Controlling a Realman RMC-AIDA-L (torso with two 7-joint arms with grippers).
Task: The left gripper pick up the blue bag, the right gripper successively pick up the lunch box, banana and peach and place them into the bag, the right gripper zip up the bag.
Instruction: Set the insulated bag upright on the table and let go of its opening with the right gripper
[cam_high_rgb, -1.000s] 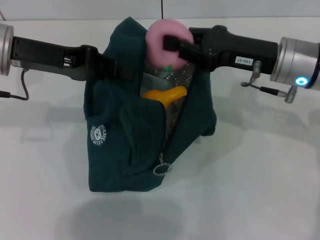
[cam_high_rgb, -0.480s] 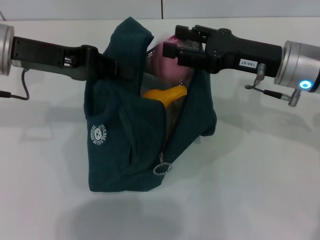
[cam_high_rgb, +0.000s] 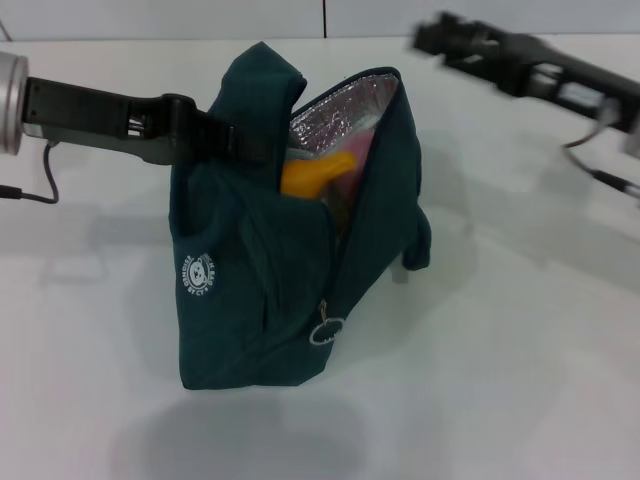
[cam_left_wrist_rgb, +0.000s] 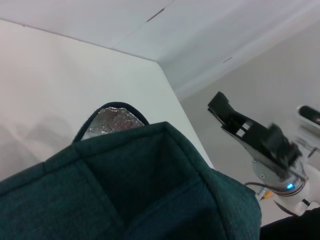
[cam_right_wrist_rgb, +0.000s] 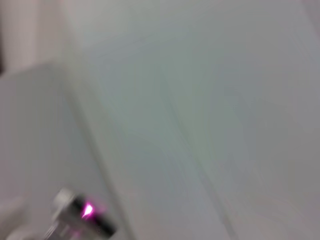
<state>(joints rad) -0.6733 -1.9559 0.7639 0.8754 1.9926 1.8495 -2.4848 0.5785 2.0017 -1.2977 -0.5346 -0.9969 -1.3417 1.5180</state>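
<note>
1. The head view shows the left end effector (cam_high_rgb: 235, 140) holding up the near wall of the blue bag (cam_high_rgb: 250, 290), which keeps the mouth open for loading; its fingers appear closed on that fabric. The banana (cam_high_rgb: 300, 178) and a sliver of the pink peach (cam_high_rgb: 345, 172) lie inside against the foil lining; the lunch box is not visible. The ring-pull zipper (cam_high_rgb: 326, 330) hangs low and undone. The right end effector (cam_high_rgb: 445, 35) is raised well apart from the bag, carrying nothing; its opening I cannot tell.
2. In the left wrist view, the bag's teal fabric fills the foreground and the right end effector (cam_left_wrist_rgb: 220, 107) shows farther off.
3. The right wrist view is too smeared to read.
4. The white table (cam_high_rgb: 520, 380) carries the bag; a pale wall rises behind.
</note>
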